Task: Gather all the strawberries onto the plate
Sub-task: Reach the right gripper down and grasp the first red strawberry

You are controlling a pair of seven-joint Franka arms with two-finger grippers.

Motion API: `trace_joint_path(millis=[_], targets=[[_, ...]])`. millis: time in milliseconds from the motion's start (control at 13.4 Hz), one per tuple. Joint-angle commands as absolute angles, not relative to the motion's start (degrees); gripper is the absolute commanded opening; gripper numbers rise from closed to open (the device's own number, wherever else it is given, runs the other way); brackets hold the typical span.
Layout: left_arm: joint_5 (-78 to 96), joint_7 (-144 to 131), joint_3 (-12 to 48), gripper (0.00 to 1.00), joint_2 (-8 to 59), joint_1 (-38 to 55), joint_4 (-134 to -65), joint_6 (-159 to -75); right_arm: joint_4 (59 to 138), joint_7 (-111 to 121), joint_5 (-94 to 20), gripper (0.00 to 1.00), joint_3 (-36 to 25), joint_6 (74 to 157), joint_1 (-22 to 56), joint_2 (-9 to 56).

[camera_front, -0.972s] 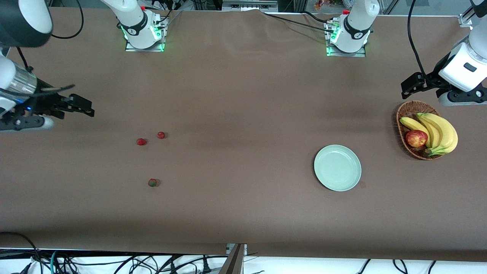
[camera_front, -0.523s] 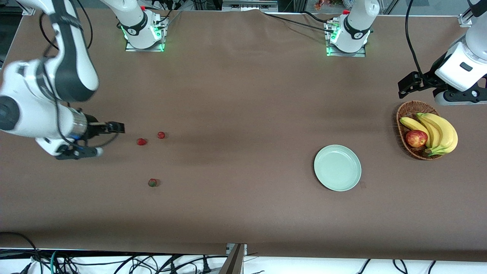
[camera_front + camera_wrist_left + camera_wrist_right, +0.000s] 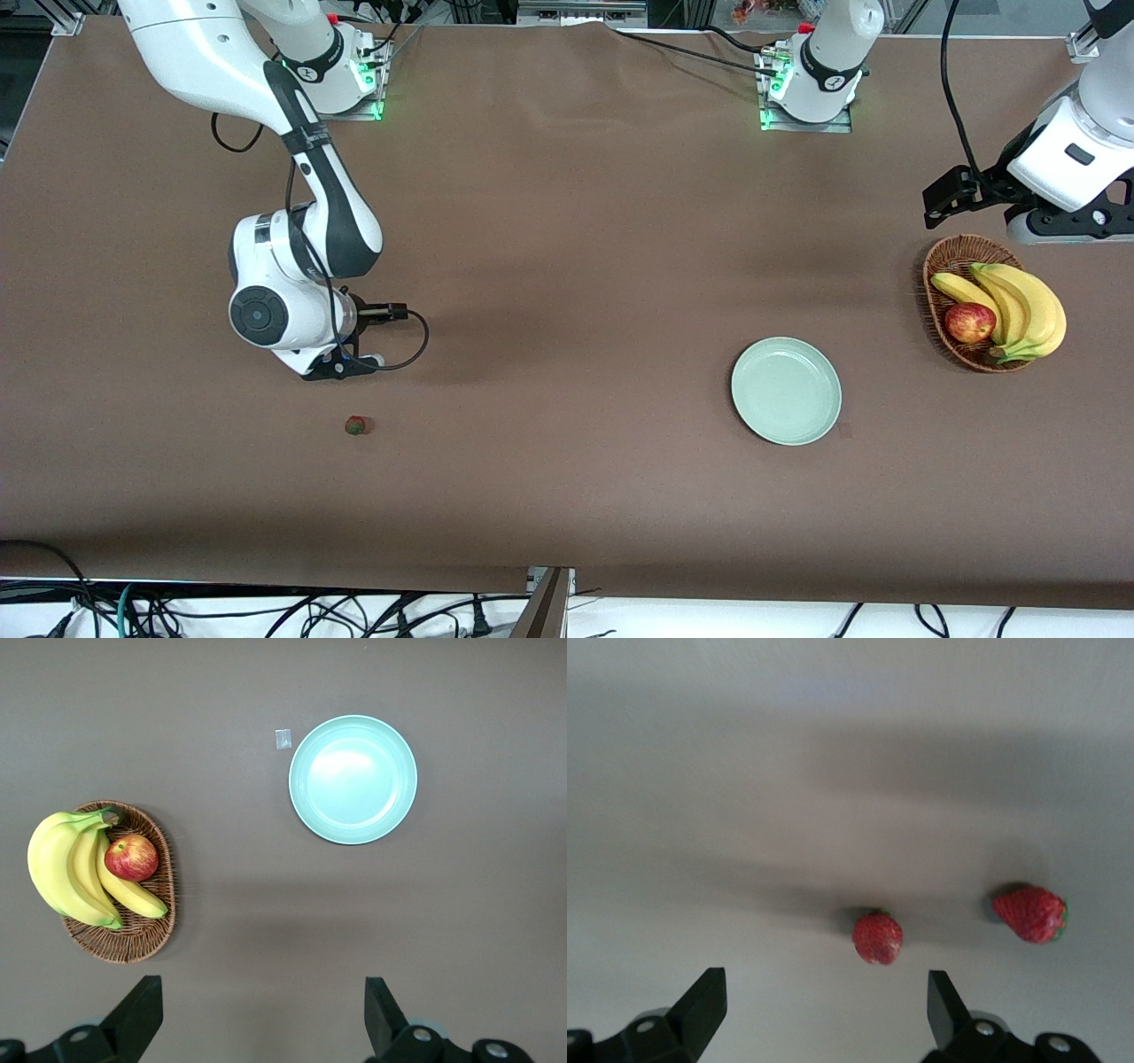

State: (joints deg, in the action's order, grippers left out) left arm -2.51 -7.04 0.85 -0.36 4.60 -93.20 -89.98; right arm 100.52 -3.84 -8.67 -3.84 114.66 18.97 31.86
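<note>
Two strawberries (image 3: 877,938) (image 3: 1029,913) lie on the brown table under my right gripper (image 3: 824,1010), which is open and empty above them. In the front view the right arm's wrist (image 3: 292,315) hides those two. A third strawberry (image 3: 355,425), with a green cap, lies nearer the front camera than the wrist. The empty mint-green plate (image 3: 786,390) sits toward the left arm's end and also shows in the left wrist view (image 3: 353,780). My left gripper (image 3: 263,1014) is open and empty, over the table beside the basket (image 3: 952,199).
A brown wicker basket (image 3: 941,266) holds bananas (image 3: 1028,306) and a red-yellow apple (image 3: 969,322) at the left arm's end. It also shows in the left wrist view (image 3: 155,935). A small pale scrap (image 3: 283,738) lies beside the plate. Cables hang at the table's front edge.
My right arm has swung in from the table's end to above the two strawberries, which it now hides in the front view. The left arm has barely moved.
</note>
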Motion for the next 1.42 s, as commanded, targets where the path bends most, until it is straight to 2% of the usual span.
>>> trace_joint_path(millis=[0, 150, 374, 449, 523, 748, 897, 972, 1121, 1196, 1346], targets=[[-1.58, -6.06, 0.79, 1.0, 0.09, 4.57, -91.85, -88.86, 104.76, -3.78, -9.76, 1.0, -4.04, 116.19, 18.55, 28.65], [-1.58, -6.06, 0.79, 1.0, 0.09, 4.57, -91.76, -88.86, 106.77, -3.78, -9.84, 1.0, -4.04, 119.6, 18.54, 29.44], [-1.58, -6.06, 0.79, 1.0, 0.09, 4.57, -91.85, -88.77, 113.36, -3.61, -9.76, 0.98, -4.04, 129.7, 18.54, 29.7], [-1.58, -6.06, 0.79, 1.0, 0.09, 4.57, -91.76, -88.77, 113.73, -3.6, -9.76, 0.94, -3.96, 130.34, 18.54, 29.79], [-1.58, -6.06, 0.79, 1.0, 0.09, 4.57, -91.84, -88.77, 113.73, -3.78, -9.76, 0.87, -3.96, 130.34, 18.63, 29.79], [-1.58, -5.98, 0.79, 1.0, 0.09, 4.57, -91.85, -88.77, 113.73, -3.87, -9.93, 0.53, -3.87, 129.9, 18.63, 29.79], [-1.58, -5.98, 0.79, 1.0, 0.09, 4.57, -91.76, -88.42, 113.64, -3.87, -10.02, 0.37, -3.87, 130.08, 18.63, 30.06], [-1.58, -6.06, 0.79, 1.0, 0.0, 4.57, -91.76, -88.42, 113.47, -3.87, -10.02, 0.33, -3.87, 129.99, 18.63, 30.06], [-1.58, -6.5, 1.92, 1.0, 0.0, 4.57, -91.5, -88.42, 113.12, -3.95, -10.02, 0.2, -3.87, 129.82, 18.63, 29.88], [-1.58, -6.5, 2.02, 1.0, 0.09, 4.57, -91.15, -88.33, 112.33, -3.43, -10.02, 0.19, -3.87, 129.47, 18.63, 29.62], [-1.58, -6.5, 2.02, 1.0, 0.09, 4.57, -91.14, -88.42, 107.96, -5.34, -10.11, 0.18, -2.73, 123.09, 18.63, 28.75]])
